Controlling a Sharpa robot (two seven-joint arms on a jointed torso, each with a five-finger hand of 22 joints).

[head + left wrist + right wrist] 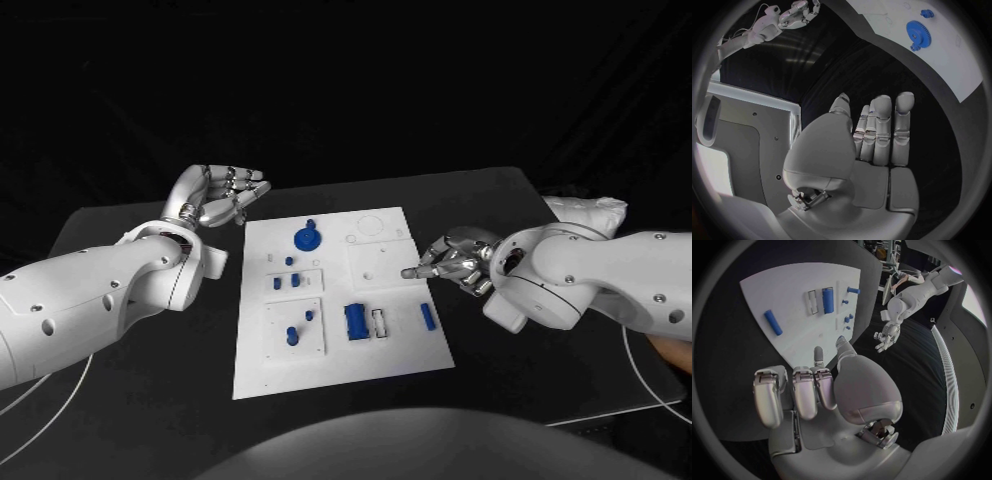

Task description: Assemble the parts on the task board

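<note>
Left hand (224, 196): fingers (882, 131) lay straight, side by side, thumb set off from them, nothing in the palm. The hand hovered over the black table (130, 380) just beyond the board's far left corner.

Right hand (450, 262): most fingers (795, 392) curled in toward the palm, nothing held; one fingertip and the thumb reached toward the board's right edge. Contact with the board could not be told from any view.

Task board (361, 365): white plate at table centre, long side running away from the robot. On it sat a blue gear (307, 238) near the far end, several small blue pegs (289, 281) left of centre, a blue rectangular block (355, 320) beside a white slotted piece, and a blue cylinder (426, 314) lying near the right edge.

Peg shapes were too small to resolve from the head camera. The left wrist camera caught just a corner of the board with the gear (918, 33). The right wrist camera showed the cylinder (772, 322) and block (827, 300) more plainly, and the left hand (884, 337) beyond the board.
</note>
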